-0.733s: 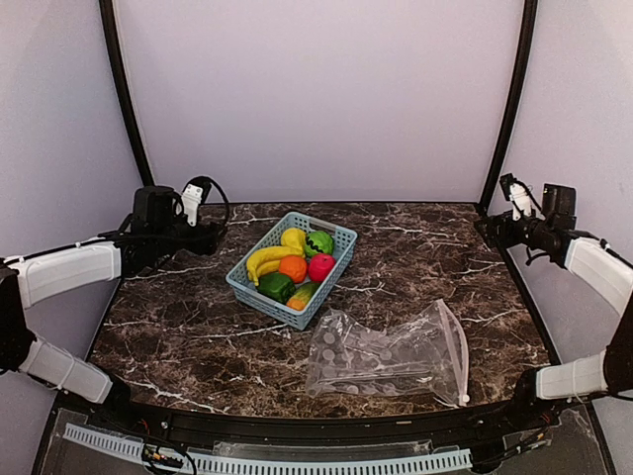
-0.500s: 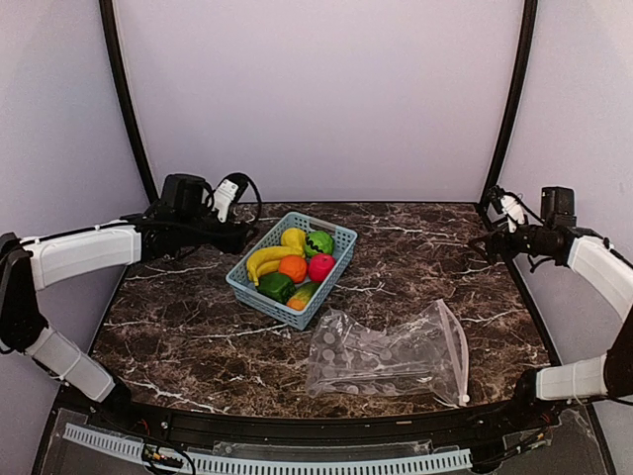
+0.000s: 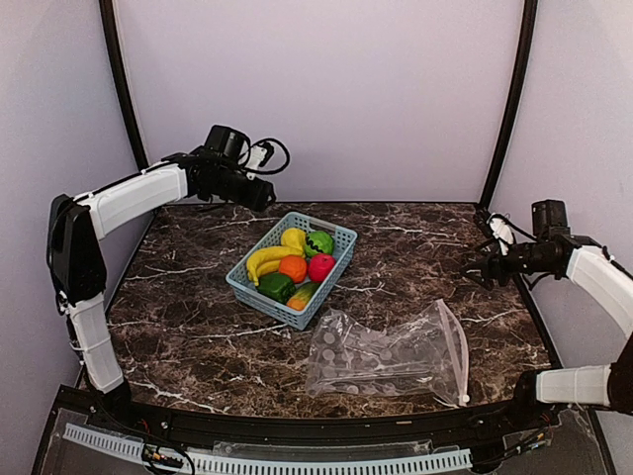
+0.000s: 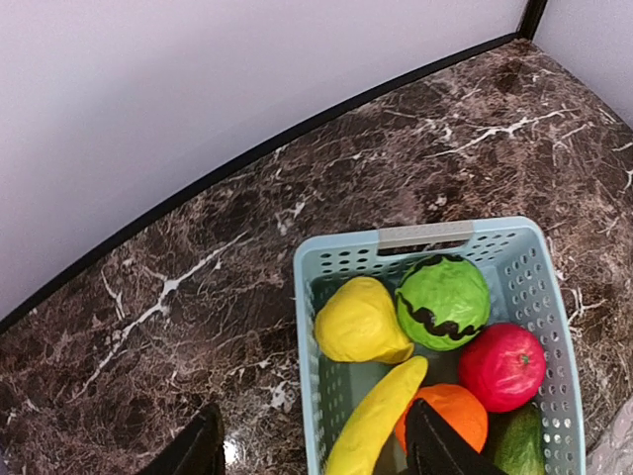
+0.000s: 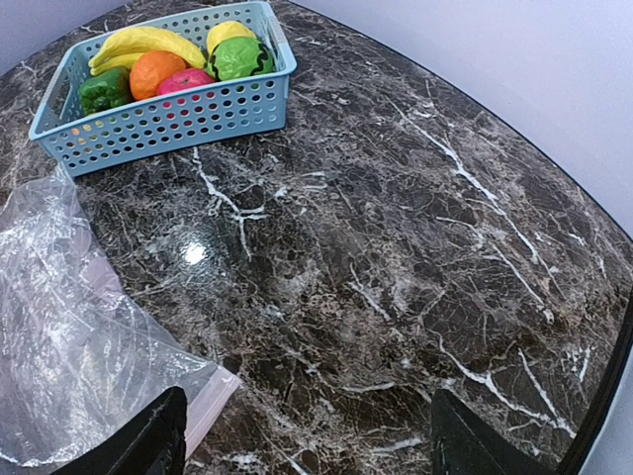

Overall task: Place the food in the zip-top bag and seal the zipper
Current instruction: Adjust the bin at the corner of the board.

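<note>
**Desk** (image 3: 415,247): dark marble-patterned top; carries everything below.

**Basket** (image 3: 336,272): light blue, slatted, left of centre toward the back. It holds all the food:
- banana (image 4: 376,421), along the left side
- lemon (image 4: 358,322), far end, touching the melon
- melon (image 4: 443,302), green with dark stripes, far end
- ball (image 4: 501,366), pink-red, against the right wall
- orange (image 4: 450,411), between banana and ball
- pepper (image 3: 276,286), green, near end

**Bag** (image 3: 386,356): clear and crinkly, lying flat on the near right part of the desk. It sits just beside the basket's near corner and has no food in it.

**Zipper** (image 3: 455,346): pale strip along the bag's right edge, with the slider at its near end.

**Left gripper** (image 4: 315,440): raised over the back left of the desk, above the basket's far side. Fingers apart, holding nothing.

**Right gripper** (image 5: 312,435): raised at the right edge of the desk, beyond the bag's far right corner and well clear of the basket. Fingers spread wide, holding nothing.
</note>
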### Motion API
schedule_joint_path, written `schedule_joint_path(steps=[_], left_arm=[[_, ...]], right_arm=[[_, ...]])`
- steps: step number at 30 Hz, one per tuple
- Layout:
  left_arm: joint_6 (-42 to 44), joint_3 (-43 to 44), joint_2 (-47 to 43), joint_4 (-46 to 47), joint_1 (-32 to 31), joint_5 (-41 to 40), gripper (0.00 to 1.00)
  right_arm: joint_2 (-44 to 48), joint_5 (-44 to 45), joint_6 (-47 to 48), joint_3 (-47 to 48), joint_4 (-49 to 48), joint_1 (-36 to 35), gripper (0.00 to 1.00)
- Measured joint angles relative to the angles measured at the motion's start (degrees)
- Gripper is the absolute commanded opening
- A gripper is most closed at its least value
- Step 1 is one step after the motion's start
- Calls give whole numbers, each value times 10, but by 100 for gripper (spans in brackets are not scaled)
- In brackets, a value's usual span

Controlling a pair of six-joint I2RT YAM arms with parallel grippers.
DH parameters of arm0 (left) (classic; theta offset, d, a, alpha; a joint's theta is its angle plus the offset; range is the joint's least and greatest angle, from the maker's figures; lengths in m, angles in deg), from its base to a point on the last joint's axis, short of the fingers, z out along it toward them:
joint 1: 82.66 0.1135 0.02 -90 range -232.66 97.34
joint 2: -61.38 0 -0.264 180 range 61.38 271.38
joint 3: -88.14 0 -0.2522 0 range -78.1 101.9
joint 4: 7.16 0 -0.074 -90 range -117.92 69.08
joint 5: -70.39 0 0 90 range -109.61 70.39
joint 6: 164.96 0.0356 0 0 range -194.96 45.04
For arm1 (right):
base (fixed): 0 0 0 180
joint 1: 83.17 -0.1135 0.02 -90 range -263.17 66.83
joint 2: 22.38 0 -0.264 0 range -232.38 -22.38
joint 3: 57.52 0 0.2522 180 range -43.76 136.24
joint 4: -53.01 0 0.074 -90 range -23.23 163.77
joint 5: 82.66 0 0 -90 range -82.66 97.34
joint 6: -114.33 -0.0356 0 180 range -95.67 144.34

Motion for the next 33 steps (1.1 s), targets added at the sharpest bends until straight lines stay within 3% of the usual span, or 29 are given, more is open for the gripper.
schedule_joint_path(steps=[6, 13, 17, 20, 25, 30, 33], left_arm=[[-14, 77, 96, -72, 67, 55, 54], [-23, 104, 177, -93, 68, 104, 53], [-28, 105, 199, -94, 64, 124, 40], [-36, 105, 205, -94, 63, 130, 21], [-56, 105, 205, -97, 63, 122, 5], [-86, 70, 183, -85, 60, 96, 1], [-108, -17, 122, -65, 60, 66, 1]], right_arm=[[2, -14, 2, 20, 23, -3, 79], [8, -20, 1, 21, 30, -6, 79], [8, -21, 0, 21, 34, -6, 79], [10, -21, 0, 21, 34, -7, 79], [11, -21, 9, 21, 40, -7, 76], [11, -6, 62, 22, 87, -10, 73], [10, 21, 113, 22, 130, -10, 73]])
